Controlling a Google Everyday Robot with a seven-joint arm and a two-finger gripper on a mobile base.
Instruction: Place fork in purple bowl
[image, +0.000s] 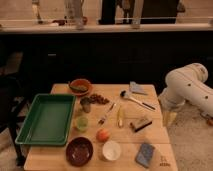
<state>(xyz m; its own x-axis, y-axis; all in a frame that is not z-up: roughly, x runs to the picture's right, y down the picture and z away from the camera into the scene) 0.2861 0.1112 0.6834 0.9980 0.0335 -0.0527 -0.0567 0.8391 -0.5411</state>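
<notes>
At the right-hand edge of the worktop (55, 160), off the end of the white arm, the claw (169, 116) hangs low beside the boards; whether it is wide or narrow I cannot tell. The fork (107, 114) lies flat, well apart from the claw, toward the worktop's middle. Seen from the claw, it is just beyond the yellow-handled utensil (119, 116). The purple bowl (79, 151) sits farther still from the claw, at the near edge, past the white cup (111, 150). The fork looks light, stiff and slick, and it lies so low on the wood that a pinch could skid off it. I judge the best hold is across the straight handle near its middle, with the claw coming straight down, clear of the yellow-handled utensil alongside.
</notes>
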